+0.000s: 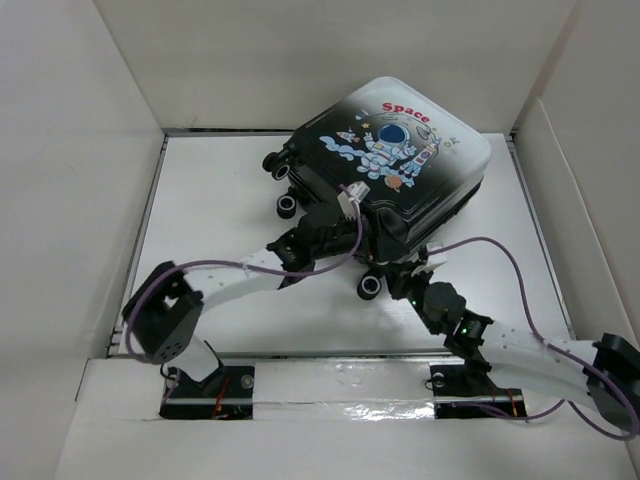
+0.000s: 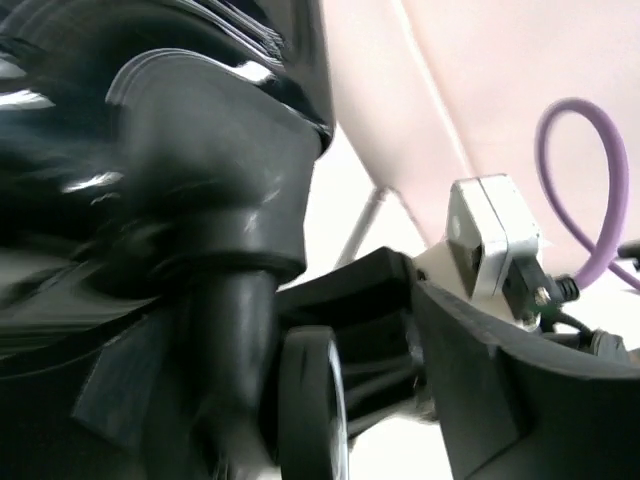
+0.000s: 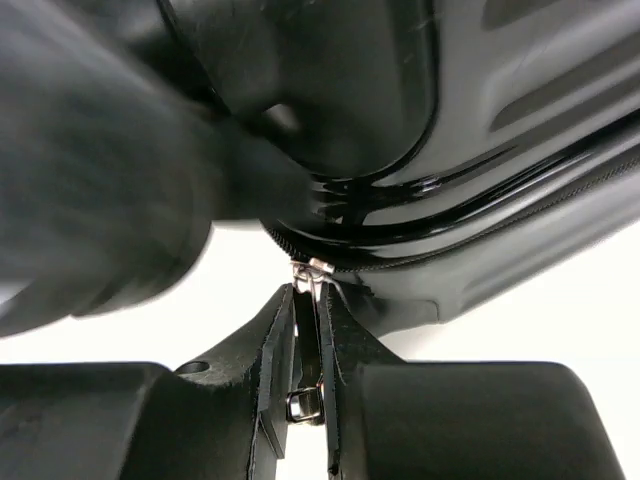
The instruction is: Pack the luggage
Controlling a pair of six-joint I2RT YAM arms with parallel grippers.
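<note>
The luggage (image 1: 400,150) lies flat and closed on the white table, astronaut and red "Space" print facing up, black wheels (image 1: 288,205) toward the left. My right gripper (image 1: 410,268) is at its near edge. In the right wrist view it (image 3: 307,300) is shut on the metal zipper pull (image 3: 312,270) of the black shell (image 3: 480,120). My left gripper (image 1: 328,225) presses against the near left side of the case. Its wrist view shows the shell (image 2: 150,150) and a caster wheel (image 2: 312,405) very close. Its fingers are not clear.
White box walls (image 1: 80,150) surround the table on the left, back and right. Purple cables (image 1: 500,255) loop over both arms. A third wheel (image 1: 370,285) sits between the two grippers. The right arm's wrist (image 2: 490,240) shows in the left wrist view.
</note>
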